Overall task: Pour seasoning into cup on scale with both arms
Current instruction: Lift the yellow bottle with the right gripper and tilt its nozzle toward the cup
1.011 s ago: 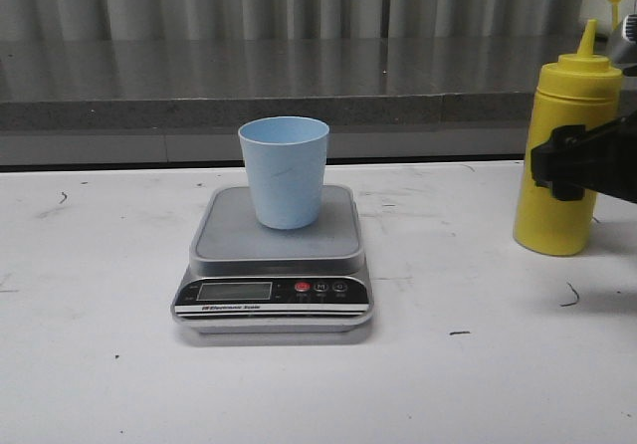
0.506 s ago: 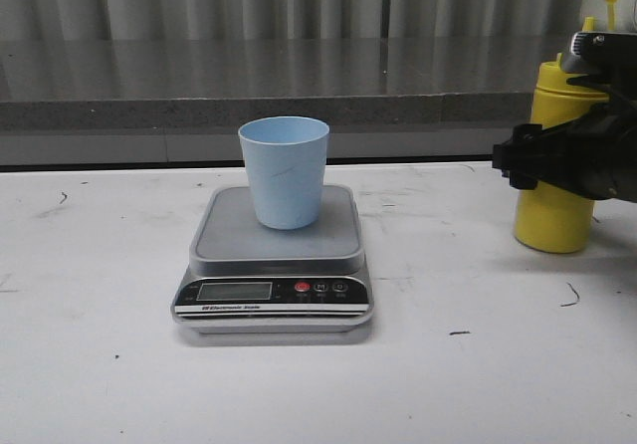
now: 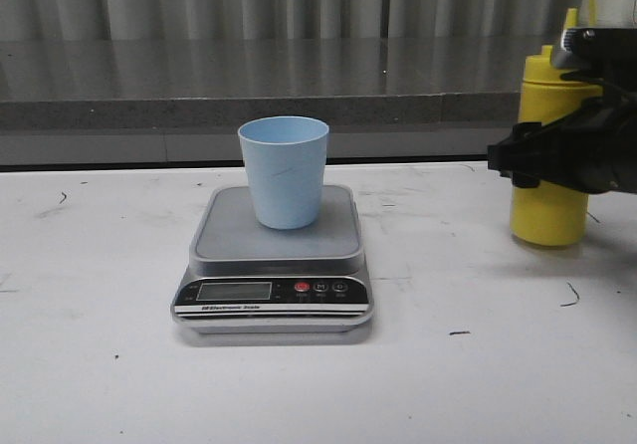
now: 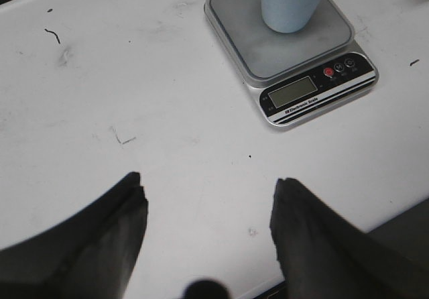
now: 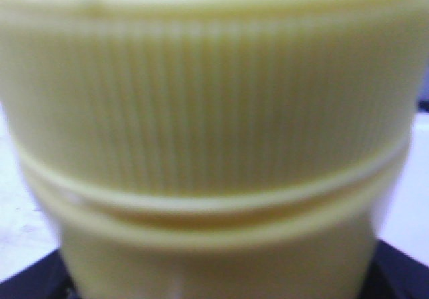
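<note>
The light-blue cup [image 3: 285, 170] stands upright on the steel platform of the silver-grey scale [image 3: 224, 233] at the table's middle. The yellow seasoning bottle [image 3: 547, 215] is upright at the far right, its base just above the table. My right gripper [image 3: 523, 160] is shut round its upper body; the ribbed yellow cap fills the right wrist view [image 5: 214, 111]. My left gripper [image 4: 208, 202] is open and empty over bare table, well short of the scale [image 4: 295, 51] and cup [image 4: 291, 4]. It does not show in the front view.
The white table [image 3: 100, 364] carries small dark scuffs. A grey ledge [image 3: 299, 111] and corrugated wall run along the back. The table's near edge shows in the left wrist view [image 4: 402, 212].
My right gripper has closed round the bottle and moved it slightly left and up off the table. The cup and scale have not moved.
</note>
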